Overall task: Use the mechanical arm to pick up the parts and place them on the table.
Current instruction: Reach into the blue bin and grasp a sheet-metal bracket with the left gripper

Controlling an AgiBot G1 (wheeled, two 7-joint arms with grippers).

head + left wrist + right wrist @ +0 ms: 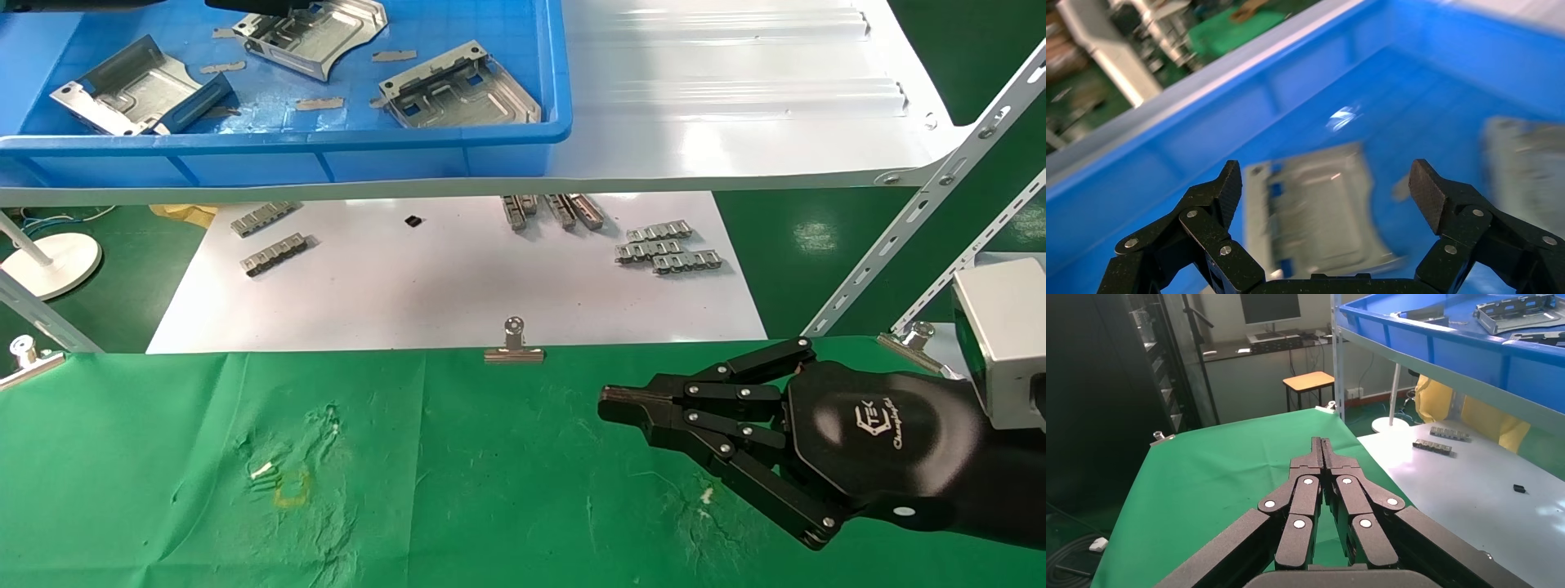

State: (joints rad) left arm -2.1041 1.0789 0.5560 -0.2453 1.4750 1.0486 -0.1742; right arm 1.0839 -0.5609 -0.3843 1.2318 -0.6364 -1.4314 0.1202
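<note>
Left gripper [1324, 196] is spread wide, nothing between the pads, hovering inside the blue bin [327, 151] directly above a part [1318, 214]. The part sits centred between the two fingertips [1229, 184], so this reads as lining up for a straddle grab on its edges. In the head view only the dark edge of that arm shows at the top of the frame, over the middle part [315, 37].

Three parts are in the bin: that one, one nearer the left wall [135, 86], and one by the front right corner [458, 86]. All lie flat on the bin floor, apart from each other, so each should be reachable from above. The bin sits up on the white shelf [735, 90].

Right gripper [609, 402] is pinched fully together and empty, parked high over the green table [204, 457] on its right side. It's clear of the open centre and left cloth, probably to leave the drop zone free.

No part is on the table yet. The small link strips [670, 249] on the white board [458, 286] below the shelf aren't targets.
</note>
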